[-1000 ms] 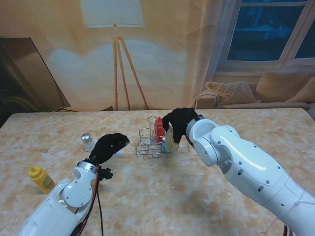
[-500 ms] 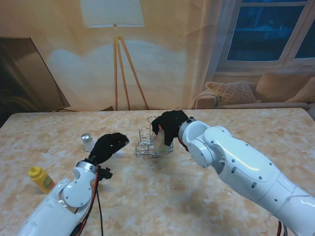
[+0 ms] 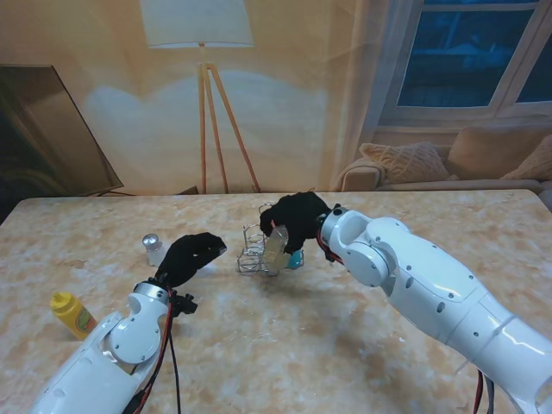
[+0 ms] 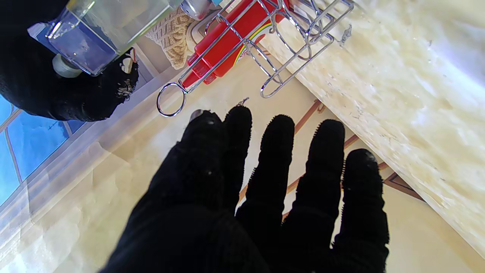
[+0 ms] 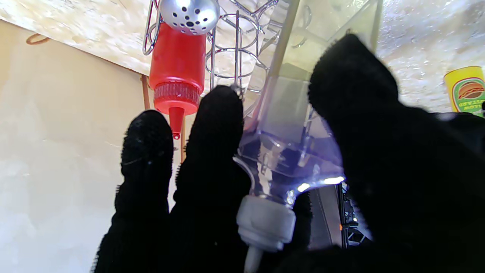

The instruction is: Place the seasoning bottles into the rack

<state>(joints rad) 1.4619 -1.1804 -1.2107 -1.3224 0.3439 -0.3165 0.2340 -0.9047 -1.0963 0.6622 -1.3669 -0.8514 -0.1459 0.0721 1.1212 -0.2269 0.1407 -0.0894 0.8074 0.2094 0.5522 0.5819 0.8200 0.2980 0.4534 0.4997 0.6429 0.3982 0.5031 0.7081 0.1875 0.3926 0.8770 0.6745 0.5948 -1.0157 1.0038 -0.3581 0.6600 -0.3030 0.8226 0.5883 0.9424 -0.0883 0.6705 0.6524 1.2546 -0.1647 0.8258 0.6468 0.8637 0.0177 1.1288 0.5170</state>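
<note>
The wire rack [image 3: 255, 252] stands mid-table with a red squeeze bottle [image 5: 176, 72] upright in it. My right hand [image 3: 298, 219] is shut on a clear square bottle [image 3: 275, 250] with a grey spout [image 5: 265, 223]. The bottle hangs tilted over the rack's right side, its base low among the wires. The left wrist view shows the same clear bottle [image 4: 106, 30] above the rack [image 4: 280, 57]. My left hand [image 3: 191, 257] hovers open, a little to the left of the rack. A silver-capped shaker [image 3: 153, 248] and a yellow mustard bottle [image 3: 72, 314] stand on the table to the left.
A silver perforated cap [image 5: 189, 13] shows close to the red bottle's base at the rack. Something small and blue [image 3: 296, 259] lies at the rack's right foot. The marble table [image 3: 328, 345] stretches wide towards me.
My right hand has carried the clear bottle leftwards to the rack and tipped it, covering the red bottle in the stand view. The left arm has stayed still.
</note>
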